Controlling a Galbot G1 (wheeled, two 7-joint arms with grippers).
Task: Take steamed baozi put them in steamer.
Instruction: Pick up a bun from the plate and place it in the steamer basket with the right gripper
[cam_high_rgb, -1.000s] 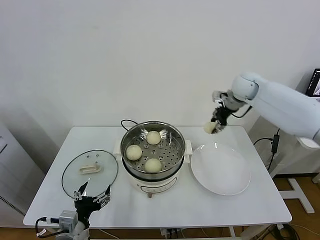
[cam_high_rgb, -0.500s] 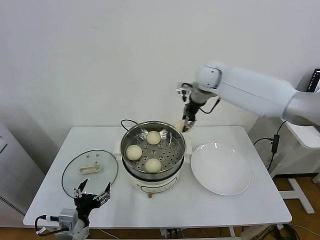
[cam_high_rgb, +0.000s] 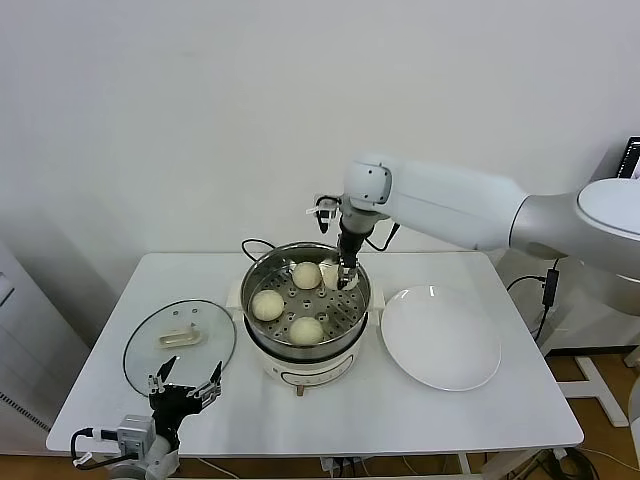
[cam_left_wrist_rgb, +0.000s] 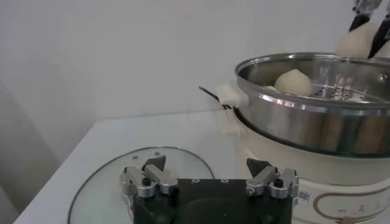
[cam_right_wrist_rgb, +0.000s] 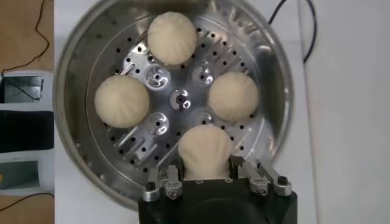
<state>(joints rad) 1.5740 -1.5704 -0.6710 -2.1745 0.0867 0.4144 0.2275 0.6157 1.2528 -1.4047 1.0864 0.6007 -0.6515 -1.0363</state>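
Right hand (cam_high_rgb: 344, 277) grips baozi (cam_right_wrist_rgb: 205, 150) inside steamer (cam_high_rgb: 258, 284); no writing legible.

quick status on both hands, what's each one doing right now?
Left hand: open, holding nothing, low by the glass lid.
Right hand: closed on a baozi, over the steamer.

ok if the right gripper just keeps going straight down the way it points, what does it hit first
Probably the steamer's perforated tray. The right gripper, shut on a baozi, points down into the steamer over the bare spot among the three baozi already inside; the held one would land first.
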